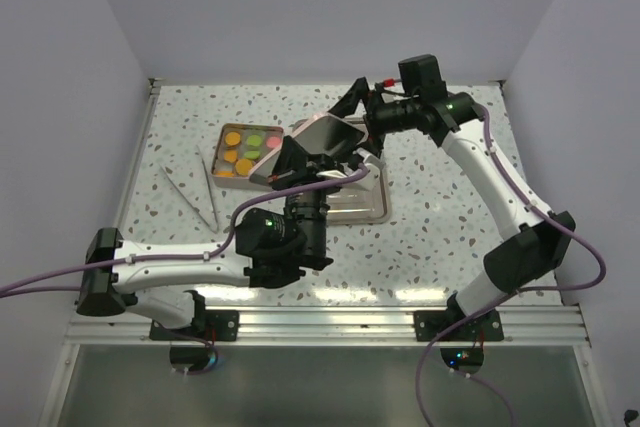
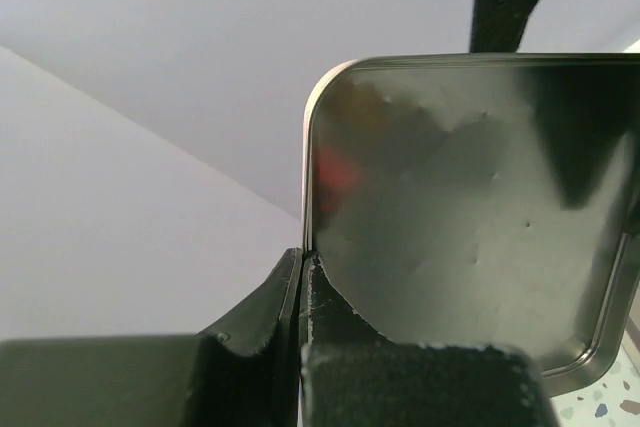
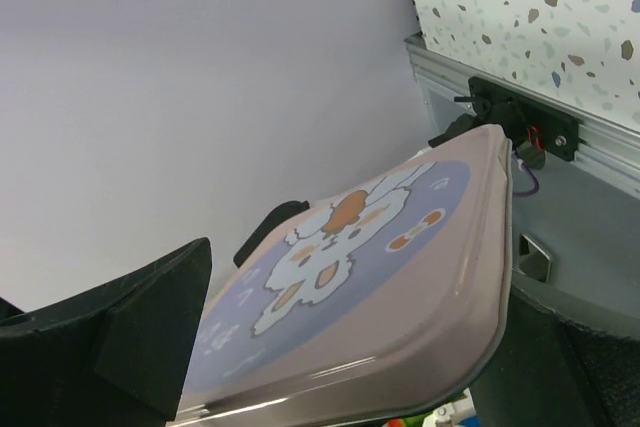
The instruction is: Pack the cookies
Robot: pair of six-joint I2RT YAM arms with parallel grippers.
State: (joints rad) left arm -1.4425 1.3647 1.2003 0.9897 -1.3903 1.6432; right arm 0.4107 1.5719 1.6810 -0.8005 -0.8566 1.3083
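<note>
My left gripper [image 2: 303, 265]: it is sitting nearest to the left wrist camera and is clenching the thin rim of the lid [image 2: 460, 217], with both fingers pressing together on it.
Lid: I am holding it tilted above the worktop [image 1: 450, 227]. Its dark shiny inside is facing the left wrist camera, and its pink top with a cartoon picture is facing the right wrist camera.
My right gripper [image 3: 350, 347]: its fingers are standing wide on both sides of the lid. One finger is seeming to touch the rim, but I cannot tell if it is really grasping.
Cookies [image 1: 232, 137]: they are lying in the open box [image 1: 220, 152], just left of the lid. They are mostly orange, some green, one pink.
Box: it is resting on the worktop, and my left gripper is partly hiding it.
Tweezers [image 1: 208, 192]: one thin metal pair is lying on the worktop left of the box, not touching it.
Clear tray [image 1: 380, 209]: it is lying on the worktop right of the box, partly under my left arm.
</note>
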